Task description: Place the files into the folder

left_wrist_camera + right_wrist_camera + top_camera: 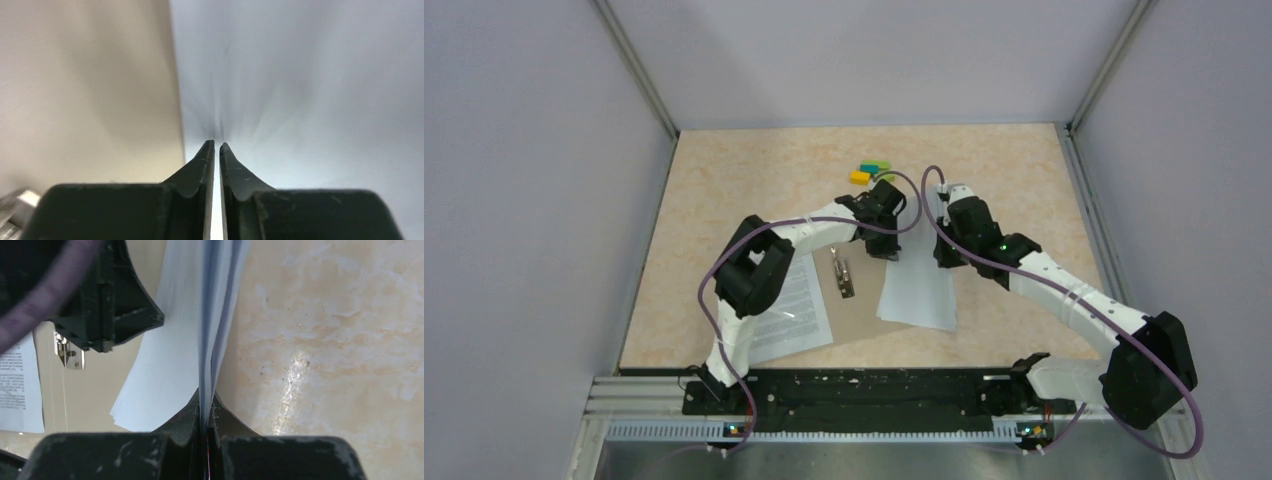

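A stack of white files lies partly on the open tan folder, its right edge lifted. My right gripper is shut on that edge, and in the right wrist view the sheets rise edge-on from between the fingers of the right gripper. My left gripper is at the middle of the stack's left edge. In the left wrist view its tips stand a thin slit apart against the white paper. One printed sheet lies flat under the left arm.
The folder's metal clip lies between the printed sheet and the stack. Small coloured blocks sit further back on the table. Both arms meet closely over the stack. Grey walls enclose the table.
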`<state>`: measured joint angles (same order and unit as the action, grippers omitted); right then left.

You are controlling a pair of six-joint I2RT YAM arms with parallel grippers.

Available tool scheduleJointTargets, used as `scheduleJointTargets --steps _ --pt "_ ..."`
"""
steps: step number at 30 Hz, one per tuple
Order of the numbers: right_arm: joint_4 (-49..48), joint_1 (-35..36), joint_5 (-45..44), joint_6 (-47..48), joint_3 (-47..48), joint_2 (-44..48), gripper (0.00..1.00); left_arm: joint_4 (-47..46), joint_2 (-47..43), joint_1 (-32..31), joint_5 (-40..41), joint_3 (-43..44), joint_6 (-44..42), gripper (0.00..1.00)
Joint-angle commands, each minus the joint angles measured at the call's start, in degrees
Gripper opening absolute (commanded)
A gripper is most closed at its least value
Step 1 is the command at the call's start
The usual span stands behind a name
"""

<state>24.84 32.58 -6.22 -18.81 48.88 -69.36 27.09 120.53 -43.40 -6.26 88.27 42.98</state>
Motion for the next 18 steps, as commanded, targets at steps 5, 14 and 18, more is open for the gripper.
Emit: scheduleJointTargets --steps 5,14,18 --pt "-5.67 0.38 13.79 1.20 6.42 1.43 0.00 8.33 -20.10 7.64 10.68 -9.07 -7.75 0.26" --pt "-5.22 0.38 24.99 -5.78 12.26 2.08 0.00 5.38 -27.89 17.75 7.24 -21.41 -7.29 0.19" --pt "-7.10 -0.60 28.14 -10.97 12.08 1.79 0.00 3.45 -27.13 19.11 4.45 -23.87 -6.35 0.11"
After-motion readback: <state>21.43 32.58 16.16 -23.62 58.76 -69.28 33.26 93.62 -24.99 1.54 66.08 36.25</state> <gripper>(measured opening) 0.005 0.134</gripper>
